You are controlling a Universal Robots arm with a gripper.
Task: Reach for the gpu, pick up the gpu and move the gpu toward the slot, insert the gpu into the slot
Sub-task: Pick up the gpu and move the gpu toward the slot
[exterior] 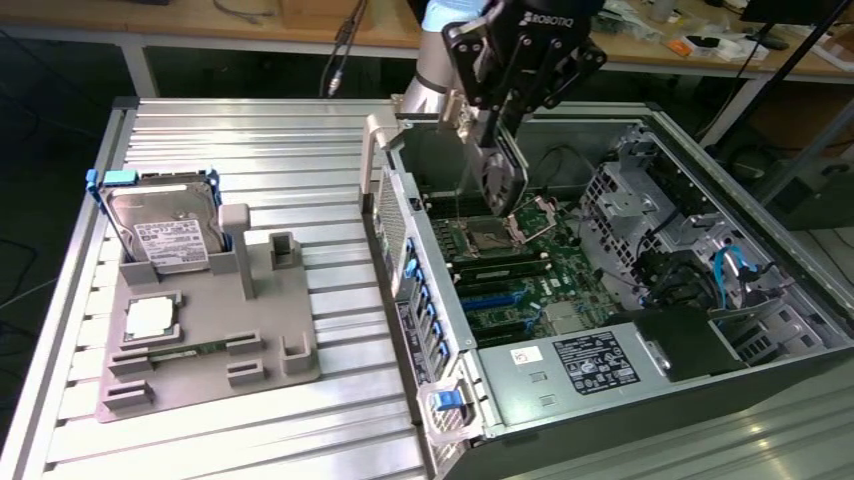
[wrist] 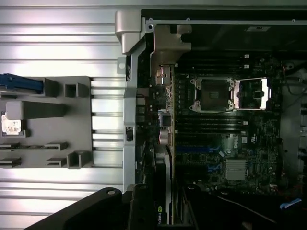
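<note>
While the claw (exterior: pixel 489 128) hangs over the open case (exterior: pixel 694 415), it is clenched on the gpu (exterior: pixel 501 175). The gpu hangs down from the claw, thin and dark, and its long side looks about level. It sits high above the board, off to one side of the CPU socket (exterior: pixel 483 237). The slot (exterior: pixel 501 297) is the blue strip lying flat on the green board. It lies past the socket and the black memory slots (exterior: pixel 507 268), toward the near end of the case in the exterior view. In the wrist view I see the gpu (wrist: pixel 162 211) edge-on, with the slot (wrist: pixel 196 149) beside it. I cannot make out its metal end or its bottom edge.
</note>
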